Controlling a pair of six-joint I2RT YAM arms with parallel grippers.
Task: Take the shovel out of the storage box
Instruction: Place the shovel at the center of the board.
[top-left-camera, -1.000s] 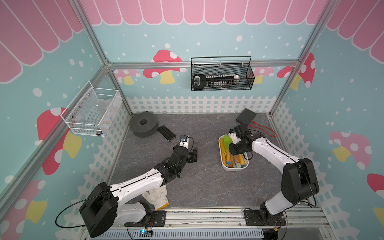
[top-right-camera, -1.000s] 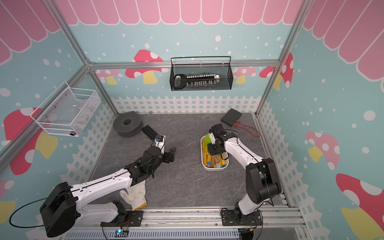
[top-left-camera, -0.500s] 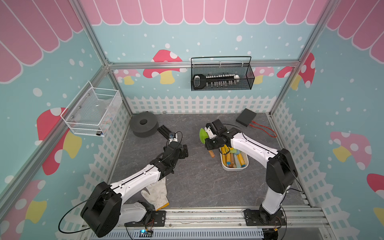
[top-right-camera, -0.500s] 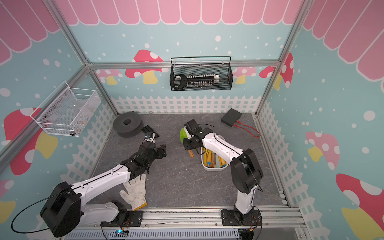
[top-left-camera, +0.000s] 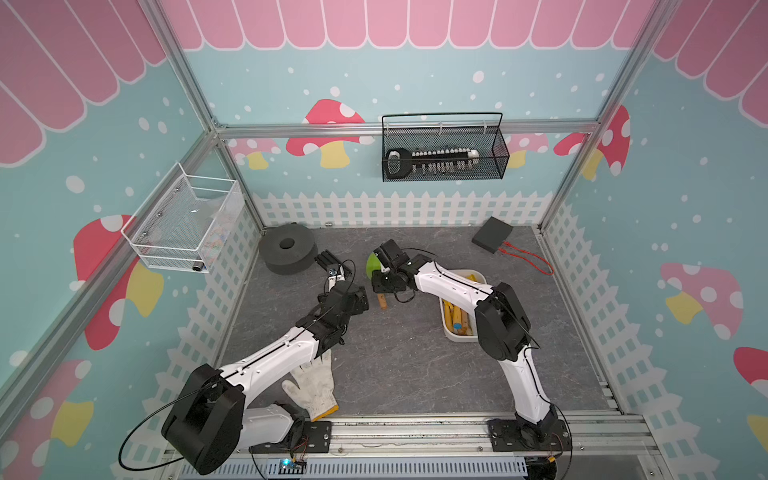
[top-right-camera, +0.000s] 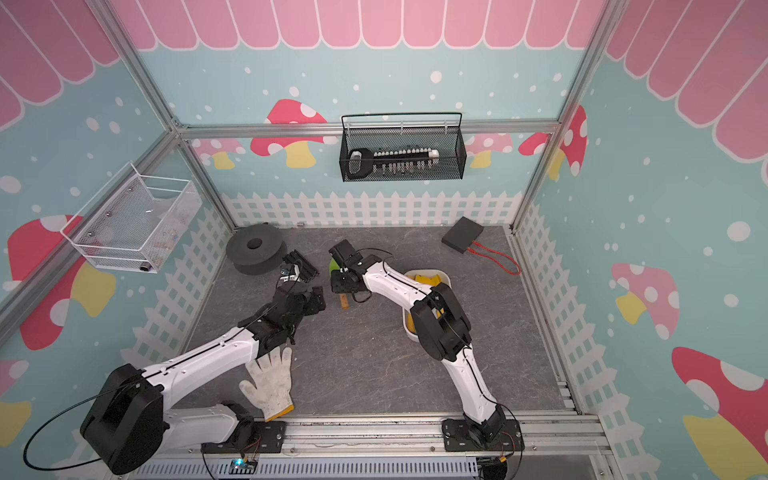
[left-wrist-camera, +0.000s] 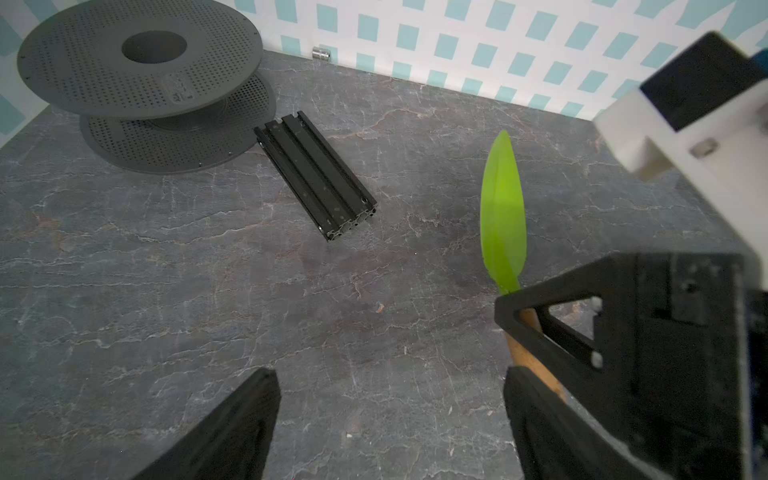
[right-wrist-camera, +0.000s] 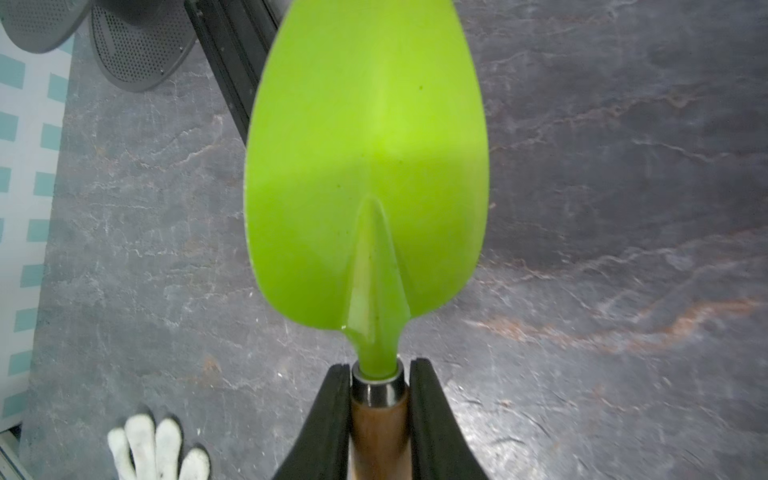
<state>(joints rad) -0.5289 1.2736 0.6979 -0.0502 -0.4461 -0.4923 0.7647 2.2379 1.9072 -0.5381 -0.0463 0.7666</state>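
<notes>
Grey tabletop (top-left-camera: 395, 365): my right gripper (right-wrist-camera: 379, 370) clamps the shovel (right-wrist-camera: 365, 166) outside the storage box (top-left-camera: 457, 337); my left gripper (left-wrist-camera: 388, 386) gapes alongside, rail (left-wrist-camera: 316, 183) beyond.

I can read no text, number, brand or sign on any of my feeds. The nearest thing to a marking is a small raised patch on the upper flange of the grey spool (left-wrist-camera: 104, 83), just beside its centre hole. In the left wrist view it is too blurred for me to make out a single character.
</notes>
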